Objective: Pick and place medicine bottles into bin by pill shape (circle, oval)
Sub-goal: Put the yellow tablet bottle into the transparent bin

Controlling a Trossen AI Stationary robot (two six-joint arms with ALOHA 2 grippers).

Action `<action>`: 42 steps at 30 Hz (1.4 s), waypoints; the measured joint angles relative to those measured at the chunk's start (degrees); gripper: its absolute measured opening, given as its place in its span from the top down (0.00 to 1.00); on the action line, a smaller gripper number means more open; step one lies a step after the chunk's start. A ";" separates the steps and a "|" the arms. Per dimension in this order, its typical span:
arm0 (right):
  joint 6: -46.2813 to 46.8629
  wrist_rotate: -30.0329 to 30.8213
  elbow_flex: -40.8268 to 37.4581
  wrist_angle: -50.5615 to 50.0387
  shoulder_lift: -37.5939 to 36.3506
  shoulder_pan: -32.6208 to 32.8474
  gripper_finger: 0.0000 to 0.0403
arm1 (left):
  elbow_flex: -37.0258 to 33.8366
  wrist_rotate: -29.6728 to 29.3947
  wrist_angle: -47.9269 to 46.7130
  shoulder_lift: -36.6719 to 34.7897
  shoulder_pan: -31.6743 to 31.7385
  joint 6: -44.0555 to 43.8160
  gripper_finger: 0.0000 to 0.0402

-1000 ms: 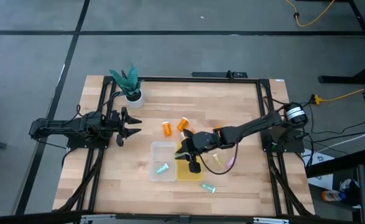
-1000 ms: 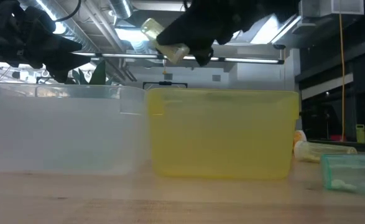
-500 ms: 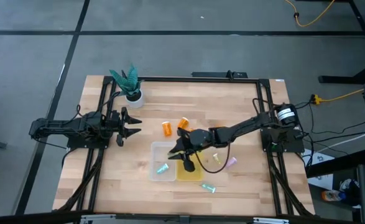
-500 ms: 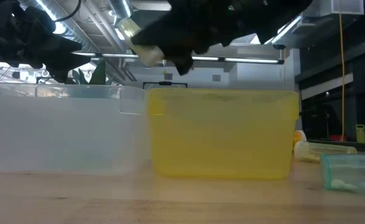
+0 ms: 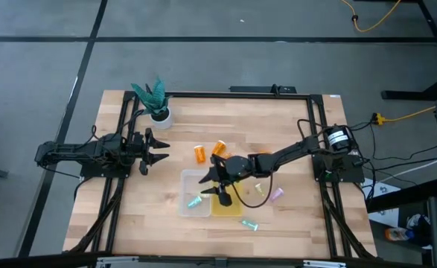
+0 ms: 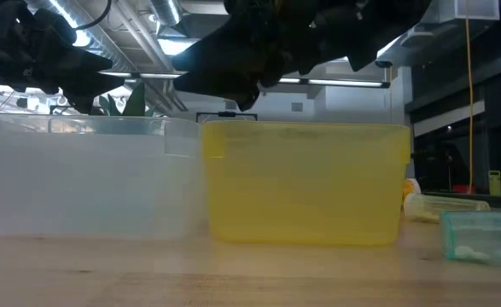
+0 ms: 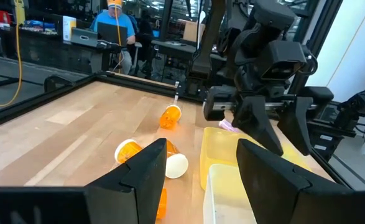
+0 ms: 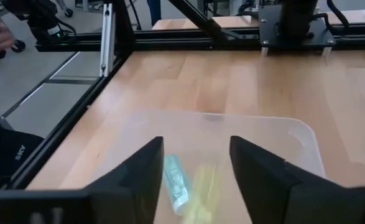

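High view: the right gripper [image 5: 212, 181] hangs over the clear bin [image 5: 193, 192], jaws spread; the left gripper [image 5: 158, 147] waits apart, jaws spread. Right wrist view: a teal vial [image 8: 175, 180] and a yellow vial [image 8: 203, 186] lie in that bin. Left wrist view: orange bottles [image 7: 130, 151] lie on the worktop [image 7: 76, 124].

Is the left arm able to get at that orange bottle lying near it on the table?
Probably yes. The left gripper is open, and bare table lies between it and the orange bottle.
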 joint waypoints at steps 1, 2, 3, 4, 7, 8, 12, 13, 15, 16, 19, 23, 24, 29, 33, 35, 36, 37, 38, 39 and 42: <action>0.01 0.00 0.00 -0.04 -0.06 0.00 0.51 | 0.00 -0.01 0.01 -0.02 0.00 0.00 0.53; 0.12 0.00 0.00 -0.14 -0.20 0.00 0.50 | 0.00 -0.01 0.01 0.00 0.01 0.00 0.53; 0.41 0.01 0.00 -0.98 -0.63 -0.02 0.49 | 0.00 0.00 0.01 0.00 0.00 0.00 0.53; 0.99 0.00 -0.02 -2.48 -1.23 -0.12 0.48 | 0.00 -0.02 0.01 -0.02 0.00 0.00 0.53; 2.50 -0.04 0.00 -8.15 -3.89 -0.63 0.47 | 0.00 -0.01 0.01 -0.02 0.00 0.00 0.53; 3.46 -0.02 0.00 -10.43 -5.13 -0.98 0.47 | 0.00 0.00 0.00 0.00 0.02 -0.01 0.53; 9.88 0.12 0.00 -22.63 -10.89 -2.61 0.48 | 0.00 -0.02 -0.01 -0.02 0.00 -0.02 0.53; 10.92 0.28 0.00 -25.12 -12.28 -2.82 0.49 | 0.00 0.00 -0.01 0.00 0.02 -0.02 0.53; 11.82 1.44 0.00 -32.21 -15.05 -2.95 0.50 | 0.00 -0.02 0.01 -0.02 0.02 -0.02 0.53; 12.15 3.11 0.00 -34.80 -16.30 -2.72 0.50 | 0.00 0.00 -0.02 -0.01 0.02 -0.02 0.53; 14.05 9.26 0.00 -44.82 -20.02 -1.35 0.51 | 0.00 0.00 -0.03 -0.01 0.02 -0.09 0.53; 20.11 14.74 0.00 -58.21 -24.84 0.90 0.53 | 0.00 0.02 -0.01 -0.02 0.02 -0.17 0.53; 22.27 14.98 0.00 -61.18 -25.75 1.63 0.53 | 0.00 0.02 -0.03 0.00 0.01 -0.17 0.53; 32.93 15.12 0.00 -72.72 -27.60 6.13 0.54 | 0.00 0.02 -0.03 0.00 0.02 -0.17 0.53; 37.83 15.39 0.00 -76.00 -26.79 9.97 0.54 | 0.00 0.02 -0.01 -0.02 0.01 -0.15 0.53; 39.10 17.15 -0.34 -75.21 -26.32 11.55 0.54 | 0.00 0.02 -0.01 0.00 0.02 -0.04 0.53; 39.89 18.49 -0.64 -74.08 -26.16 12.28 0.54 | 0.00 0.02 -0.01 -0.02 0.01 -0.02 0.53; 40.58 19.88 -1.17 -72.95 -26.06 12.91 0.54 | 0.00 0.02 -0.01 -0.01 0.00 -0.02 0.53; 41.71 21.12 -1.83 -72.18 -25.99 13.47 0.54 | 0.00 0.02 -0.01 -0.01 0.00 -0.02 0.53; 42.89 21.81 -2.59 -71.66 -25.99 13.96 0.54 | 0.00 0.02 -0.01 -0.02 0.00 -0.02 0.53; 48.40 22.17 -4.76 -69.61 -25.99 14.91 0.54 | 0.00 0.02 -0.01 -0.02 0.01 -0.07 0.53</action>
